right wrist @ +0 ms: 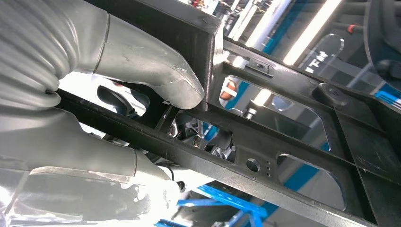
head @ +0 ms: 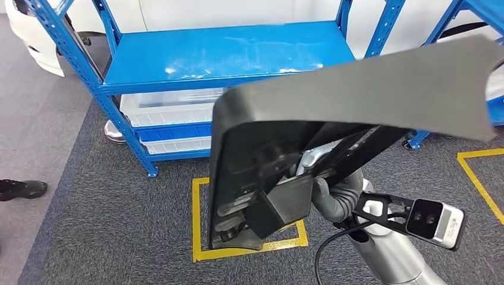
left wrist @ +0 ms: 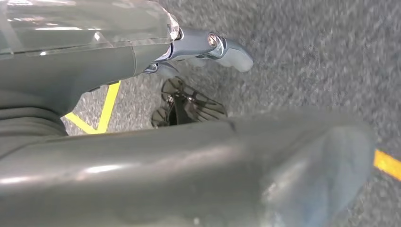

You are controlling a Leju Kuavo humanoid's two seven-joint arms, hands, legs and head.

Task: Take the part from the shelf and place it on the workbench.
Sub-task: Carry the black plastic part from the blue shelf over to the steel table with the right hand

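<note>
Already off the shelf point(head: 229, 50), part point(head: 356, 101) up in the air over the carpet, clear of the blue rack. Gripped on its ribbed underside by the right hand point(right wrist: 142, 85), thumb pressed to a black rib. Left hand point(left wrist: 208, 47) hanging low over the floor, holding nothing, fingers seemingly loose. Pickup done; carry and placing on the counter left.
</note>
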